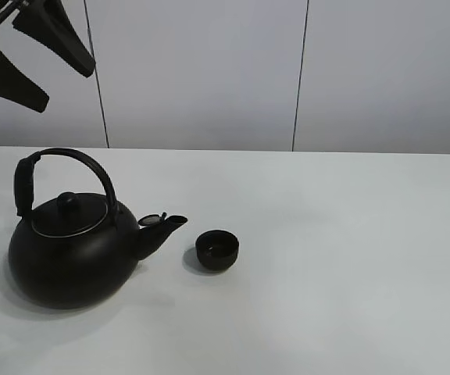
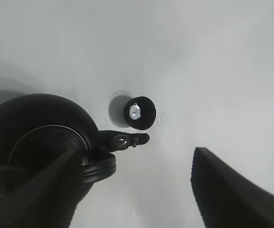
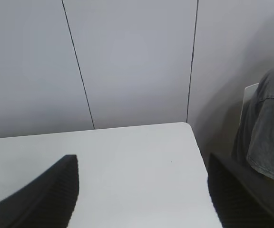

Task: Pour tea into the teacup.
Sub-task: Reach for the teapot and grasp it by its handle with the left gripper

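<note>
A large black kettle [image 1: 69,242] with an arched handle stands at the left of the white table [image 1: 350,234], its spout pointing right. The small black teacup [image 1: 217,250] stands just right of the spout, apart from it. My left gripper [image 1: 67,88] hangs open and empty high above the kettle. The left wrist view looks down between its fingers [image 2: 232,190] at the kettle [image 2: 37,142] and the teacup [image 2: 139,113]. My right gripper [image 3: 142,161] is open and empty over a bare part of the table; it is out of the exterior high view.
Grey wall panels [image 1: 201,70] stand behind the table's far edge. In the right wrist view a person in a grey shirt [image 3: 270,137] sits past the table's corner [image 3: 187,126].
</note>
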`<state>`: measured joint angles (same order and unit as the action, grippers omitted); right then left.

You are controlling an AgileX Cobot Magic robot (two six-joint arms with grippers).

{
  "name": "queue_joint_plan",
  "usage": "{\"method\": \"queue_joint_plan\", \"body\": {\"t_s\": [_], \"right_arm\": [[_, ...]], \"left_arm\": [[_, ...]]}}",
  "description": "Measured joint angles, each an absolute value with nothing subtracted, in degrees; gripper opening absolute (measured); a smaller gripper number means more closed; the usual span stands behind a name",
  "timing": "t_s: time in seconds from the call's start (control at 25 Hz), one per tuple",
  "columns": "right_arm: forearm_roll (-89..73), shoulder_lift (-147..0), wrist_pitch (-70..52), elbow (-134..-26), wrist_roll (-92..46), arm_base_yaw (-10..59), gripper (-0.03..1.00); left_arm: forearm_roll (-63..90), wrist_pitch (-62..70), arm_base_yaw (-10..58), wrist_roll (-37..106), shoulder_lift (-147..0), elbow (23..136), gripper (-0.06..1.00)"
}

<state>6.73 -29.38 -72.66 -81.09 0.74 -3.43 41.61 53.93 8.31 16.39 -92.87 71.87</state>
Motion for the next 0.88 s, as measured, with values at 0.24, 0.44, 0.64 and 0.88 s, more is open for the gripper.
{"method": "queue_joint_plan", "body": {"t_s": [0.24, 0.44, 0.64, 0.88], "right_arm": [[6.59, -7.22, -72.66, -61.89, 0.58, -3.43, 0.52], [6.59, 1.27, -72.01, -45.83, 2.5, -3.43, 0.52], [6.17, 1.27, -66.77, -34.6, 3.45, -3.43, 0.52], [5.48, 1.27, -62.92, -27.32, 5.58, -3.43, 0.52]], "left_arm": [[41.61, 53.93, 8.31, 16.39, -92.87, 71.87, 0.48], [41.61, 53.93, 8.31, 16.39, -92.87, 71.87, 0.48], [41.61, 53.92, 8.31, 16.39, -92.87, 71.87, 0.48], [41.61, 53.87, 8.31, 16.39, -92.87, 71.87, 0.48]]}}
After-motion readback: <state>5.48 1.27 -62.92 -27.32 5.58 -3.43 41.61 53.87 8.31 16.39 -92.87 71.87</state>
